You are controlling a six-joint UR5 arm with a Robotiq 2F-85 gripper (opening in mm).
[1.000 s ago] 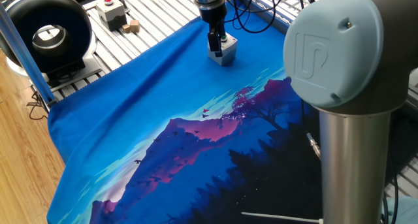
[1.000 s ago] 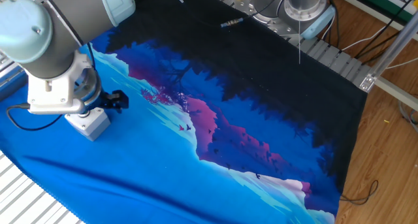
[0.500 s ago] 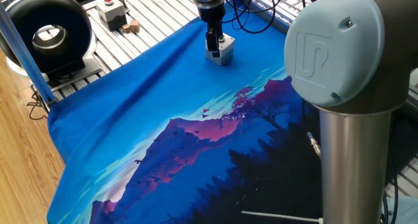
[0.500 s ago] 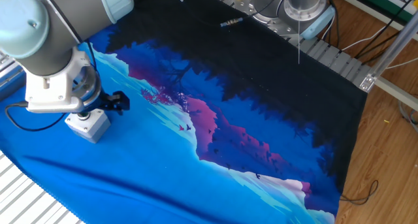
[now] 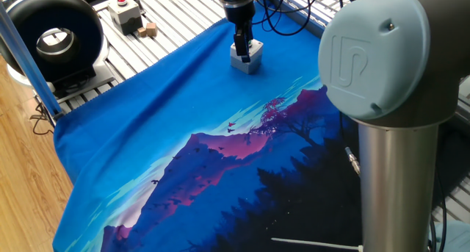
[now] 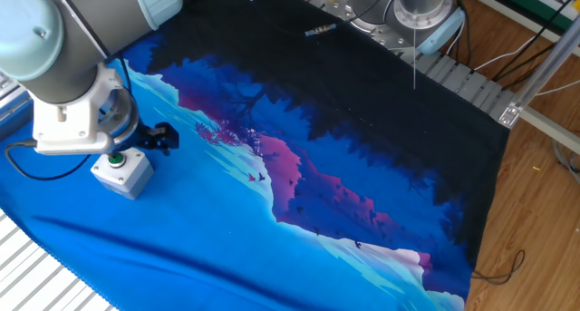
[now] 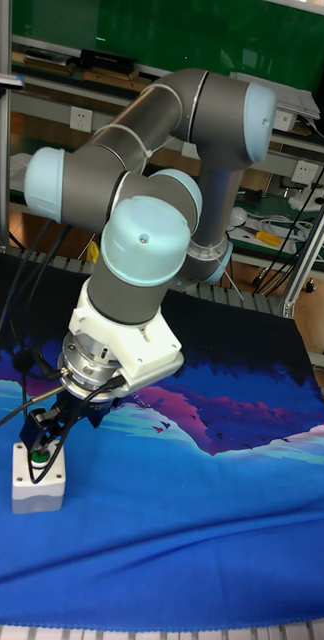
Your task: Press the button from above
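Note:
The button [image 6: 115,160] is a small green cap with a silver ring on top of a light-grey box [image 6: 124,176]. The box stands on the blue printed cloth [image 6: 208,220] near its left end. In the tall fixed view the button [image 7: 39,457] shows just under my dark fingers. My gripper [image 7: 42,436] points down, right above the button, with its tips at or barely off the cap. In one fixed view the gripper [image 5: 241,48] covers the top of the box [image 5: 248,61] and hides the button. No view shows the gap between the fingertips.
A grey box with a red button [image 5: 126,12] and small wooden blocks [image 5: 149,30] lie on the slatted table beyond the cloth. A black round device [image 5: 51,37] stands at that corner. My arm's upper joint [image 5: 382,68] blocks the near right. A second arm base [image 6: 419,12] stands at the far edge.
My wrist has lifted a little over the box. The green cap, covered by the gripper a second ago in the other fixed view, now shows beneath it.

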